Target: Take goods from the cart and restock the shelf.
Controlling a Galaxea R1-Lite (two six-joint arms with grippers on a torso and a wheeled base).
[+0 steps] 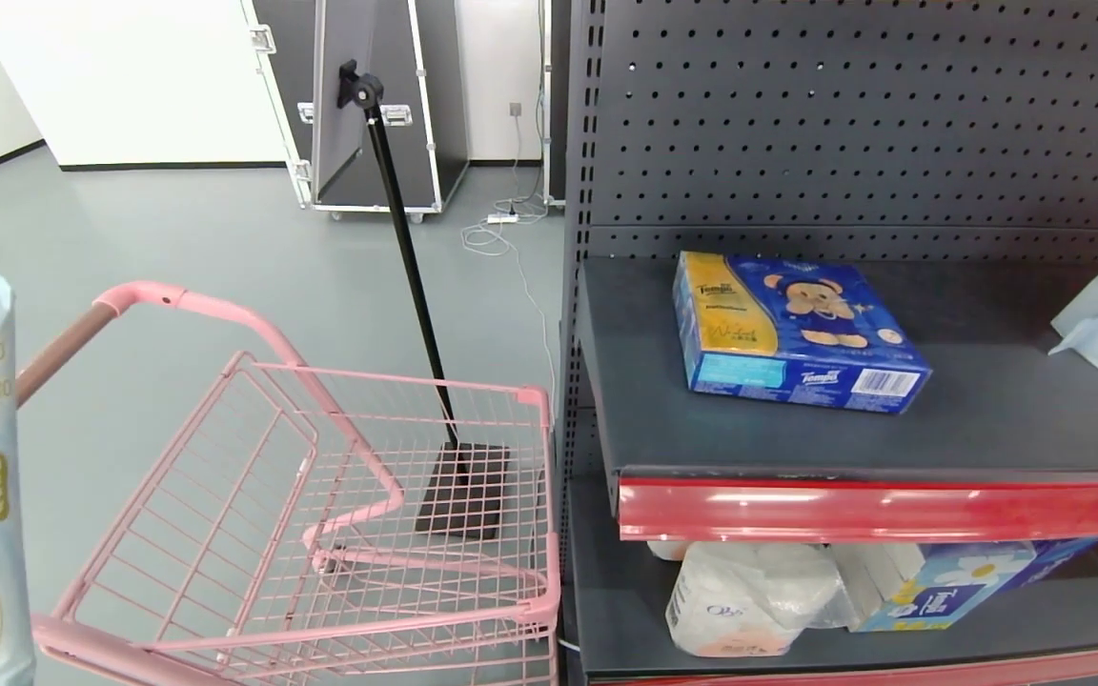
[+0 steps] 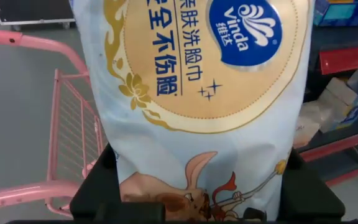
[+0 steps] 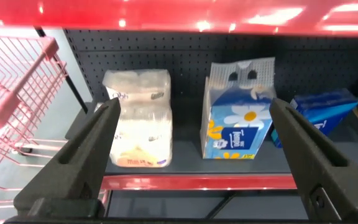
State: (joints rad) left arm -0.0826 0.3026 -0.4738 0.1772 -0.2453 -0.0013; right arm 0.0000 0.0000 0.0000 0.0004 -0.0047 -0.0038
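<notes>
left wrist view: left gripper (image 2: 204, 190) clamped on tissue pack (image 2: 210, 106), beside the cart (image 1: 530, 395) handle edge. right gripper (image 3: 191, 155) wide open, empty. judgement: carry it level and set it at the shelf (image 1: 644, 419) bare front-left corner.

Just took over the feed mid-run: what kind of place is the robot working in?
Likely a mock shop aisle in a lab: dark metal pegboard shelf with red price rail, blue tissue box on it, pink wire shopping cart, yet black flight cases stand behind.
</notes>
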